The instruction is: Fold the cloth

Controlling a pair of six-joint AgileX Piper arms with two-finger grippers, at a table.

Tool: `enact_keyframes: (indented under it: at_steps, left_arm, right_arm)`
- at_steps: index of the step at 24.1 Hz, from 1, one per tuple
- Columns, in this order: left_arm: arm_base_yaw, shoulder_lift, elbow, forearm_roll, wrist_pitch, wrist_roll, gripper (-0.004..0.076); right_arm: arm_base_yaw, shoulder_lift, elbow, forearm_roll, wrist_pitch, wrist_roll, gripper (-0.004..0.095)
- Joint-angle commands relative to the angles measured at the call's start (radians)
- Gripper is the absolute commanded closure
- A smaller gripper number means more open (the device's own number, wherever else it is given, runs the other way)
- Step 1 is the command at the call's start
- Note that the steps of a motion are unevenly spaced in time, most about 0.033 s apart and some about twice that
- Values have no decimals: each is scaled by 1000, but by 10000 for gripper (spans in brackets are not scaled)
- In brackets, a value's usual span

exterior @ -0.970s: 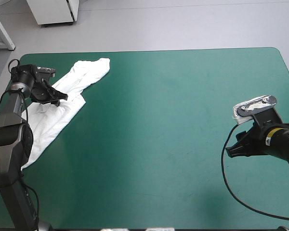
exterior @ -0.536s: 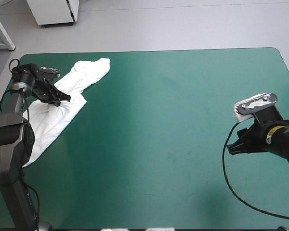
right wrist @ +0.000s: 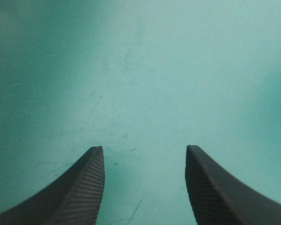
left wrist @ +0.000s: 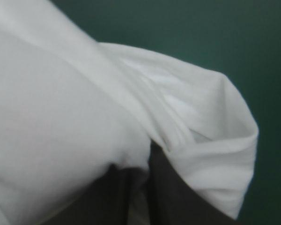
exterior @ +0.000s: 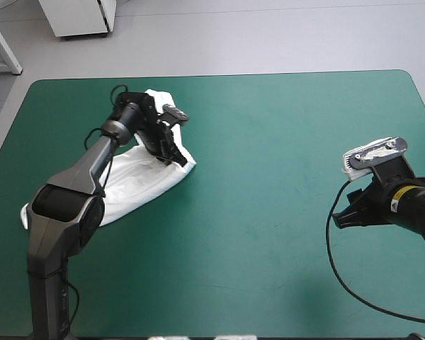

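Observation:
The white T-shirt [exterior: 138, 177] lies in a long crumpled band on the left half of the teal-green table, running from the far left toward the left edge. My left gripper [exterior: 176, 157] is shut on the T-shirt at its right-hand end, where the cloth bunches into a fold. In the left wrist view the white T-shirt [left wrist: 65, 117] fills most of the picture and wraps over the black fingers [left wrist: 168, 187], which stand nearly together. My right gripper [exterior: 343, 218] hovers high near the table's right edge, open, with only bare cover between its fingers [right wrist: 79, 192].
The teal-green cover [exterior: 269, 163] stretches bare between the T-shirt and the right arm. The far edge of the table [exterior: 219, 74] runs behind the T-shirt.
My left gripper has swung right and toward the table's middle, dragging the T-shirt with it; the cloth now lies well inside the left edge. The right arm has hardly moved.

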Motion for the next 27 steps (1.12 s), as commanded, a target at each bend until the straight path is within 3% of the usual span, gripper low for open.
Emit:
enact_keyframes:
  at_steps: [1, 9, 17, 21, 24, 27]
  left_arm:
    - [-113, -77, -43, -81, 63, 0, 734]
    - [-473, -143, -43, -207, 72, 9, 734]
    - [-592, -162, -43, -258, 72, -8, 734]
    - [-592, -162, -43, -149, 72, -57, 731]
    - [-568, -162, -43, -85, 72, -93, 652]
    - [-527, -169, -43, -109, 72, -98, 467]
  right_arm:
    - [-7, -6, -30, 4, -57, -1, 417]
    - [-7, -6, -30, 4, -59, -1, 421]
    - [-7, -6, -30, 14, -59, -1, 422]
    - [-7, -6, -30, 18, -58, -1, 422]
    - [-7, -6, -30, 18, -56, -1, 422]
    - [-7, -6, -30, 18, -52, -8, 422]
